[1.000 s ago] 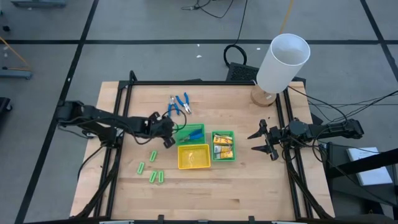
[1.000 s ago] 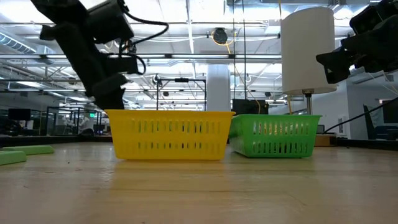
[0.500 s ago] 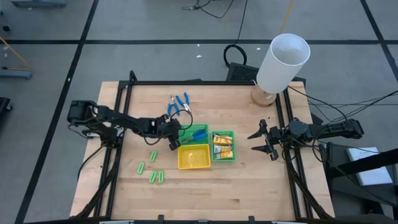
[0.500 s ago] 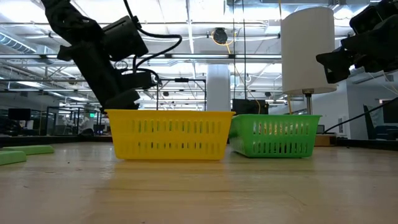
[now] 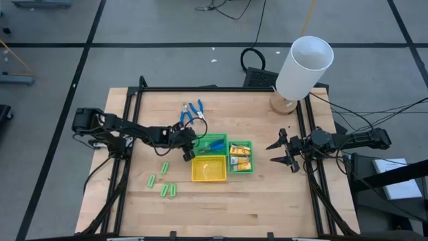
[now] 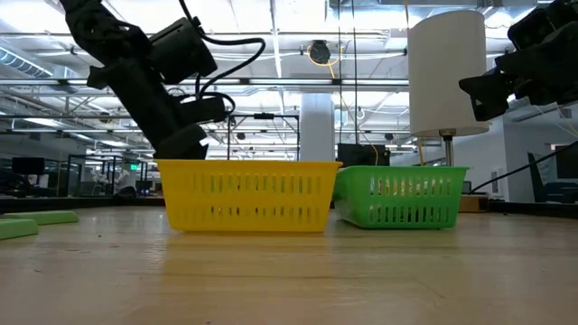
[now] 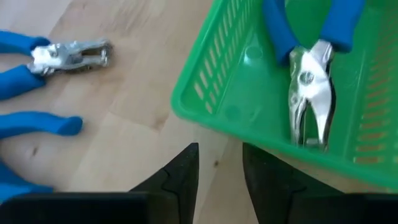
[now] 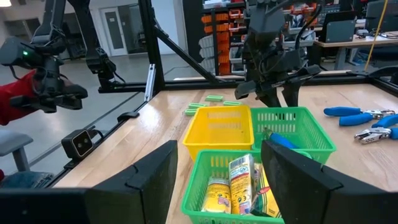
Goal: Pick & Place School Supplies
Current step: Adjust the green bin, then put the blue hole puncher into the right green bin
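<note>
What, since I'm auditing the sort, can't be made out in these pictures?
Low view: the yellow tray hides its contents.
Left wrist view: the picture's edge cuts off the pliers on the table.
High view: the packets in the green tray are too small to read.

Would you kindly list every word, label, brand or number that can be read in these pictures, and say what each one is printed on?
No text can be read anywhere.
Yellow-orange packets in the green tray: dark print, too blurred to read.
Pliers in the other green tray: no marking shows.
Yellow tray, white cylinder, green sticks: no lettering visible.
</note>
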`<state>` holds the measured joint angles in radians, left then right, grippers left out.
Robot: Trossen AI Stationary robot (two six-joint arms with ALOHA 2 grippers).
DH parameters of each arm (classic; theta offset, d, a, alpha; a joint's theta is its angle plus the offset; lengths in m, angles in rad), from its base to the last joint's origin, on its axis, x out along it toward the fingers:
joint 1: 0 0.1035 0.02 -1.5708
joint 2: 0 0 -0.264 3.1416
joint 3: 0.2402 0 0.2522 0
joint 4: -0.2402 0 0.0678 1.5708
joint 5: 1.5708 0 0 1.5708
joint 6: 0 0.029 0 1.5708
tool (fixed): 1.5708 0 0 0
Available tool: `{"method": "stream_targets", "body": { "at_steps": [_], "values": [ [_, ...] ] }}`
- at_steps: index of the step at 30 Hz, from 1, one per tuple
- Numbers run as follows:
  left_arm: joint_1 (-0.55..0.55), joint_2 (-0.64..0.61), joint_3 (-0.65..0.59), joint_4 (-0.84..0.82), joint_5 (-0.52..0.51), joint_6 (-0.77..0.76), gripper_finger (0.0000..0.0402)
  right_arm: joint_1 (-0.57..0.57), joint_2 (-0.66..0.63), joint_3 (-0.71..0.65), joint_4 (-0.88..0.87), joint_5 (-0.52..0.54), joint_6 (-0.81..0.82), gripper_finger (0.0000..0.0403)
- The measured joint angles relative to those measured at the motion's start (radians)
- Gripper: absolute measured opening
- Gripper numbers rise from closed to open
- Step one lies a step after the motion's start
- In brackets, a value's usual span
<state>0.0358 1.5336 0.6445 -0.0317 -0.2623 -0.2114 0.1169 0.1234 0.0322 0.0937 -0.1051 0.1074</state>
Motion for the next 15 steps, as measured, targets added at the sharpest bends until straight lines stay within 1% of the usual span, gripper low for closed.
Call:
{"method": "stream_targets", "body": {
  "at_steps": [4, 10, 12, 15],
  "values": [
    [0.011, -0.021, 0.000, -0.054, 0.000, -0.010, 0.0118, 0.000, 0.000, 0.000, 0.000, 0.000, 0.000, 0.0226],
    [0.029, -0.090, 0.000, -0.113, -0.004, -0.031, 0.0119, 0.000, 0.000, 0.000, 0.000, 0.000, 0.000, 0.0226],
    [0.039, -0.119, 0.000, -0.134, -0.032, -0.032, 0.0119, 0.000, 0.000, 0.000, 0.000, 0.000, 0.000, 0.0226],
    [0.055, -0.157, 0.000, -0.166, -0.114, -0.033, 0.0120, 0.000, 0.000, 0.000, 0.000, 0.000, 0.000, 0.0226]
  ]
}}
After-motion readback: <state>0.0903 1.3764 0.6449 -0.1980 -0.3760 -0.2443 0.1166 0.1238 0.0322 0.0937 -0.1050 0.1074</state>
